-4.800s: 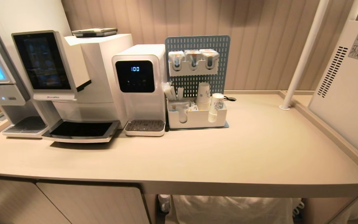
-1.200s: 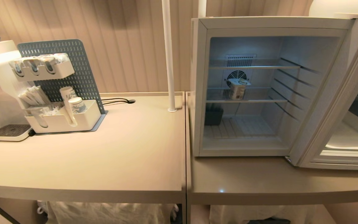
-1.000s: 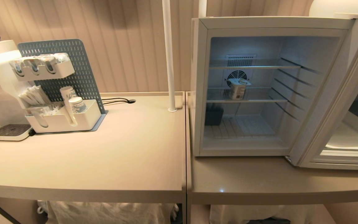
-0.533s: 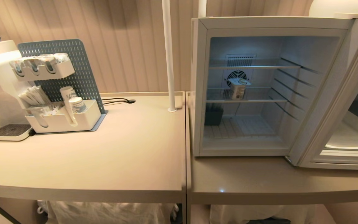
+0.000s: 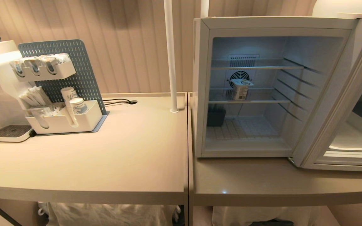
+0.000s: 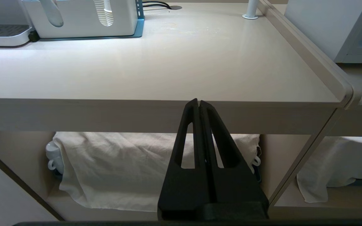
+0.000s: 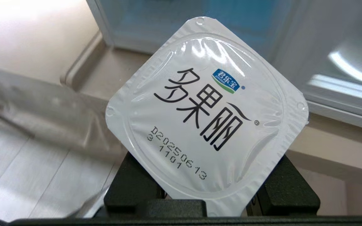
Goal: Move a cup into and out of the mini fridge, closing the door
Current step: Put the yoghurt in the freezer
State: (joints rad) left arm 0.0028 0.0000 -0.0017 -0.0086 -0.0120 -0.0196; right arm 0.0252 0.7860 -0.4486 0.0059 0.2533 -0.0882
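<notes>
Glossy, crinkled foil lid on the cup (image 7: 206, 113) held in the right claw (image 7: 211, 188); matt black plastic on its fingers. Matt black plastic also on the left claw (image 6: 199, 105), pressed shut. Beyond that claw, smooth satin beige counter (image 6: 156, 66); beneath it, creased off-white cloth (image 6: 121, 169). Ahead of the right claw, smooth white plastic walls in the mini fridge (image 5: 201, 94), thin clear shelves (image 5: 250, 101), glossy glass in the door (image 5: 357, 131)

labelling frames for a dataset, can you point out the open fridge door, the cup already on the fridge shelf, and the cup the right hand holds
pale grey-blue framed fridge door (image 5: 335, 103), head view, on its inner frame edge
small white cup on the clear shelf (image 5: 240, 89), head view, on its side wall
white foil-lidded cup in the right hand (image 7: 206, 110), right wrist view, on the printed lid
</notes>
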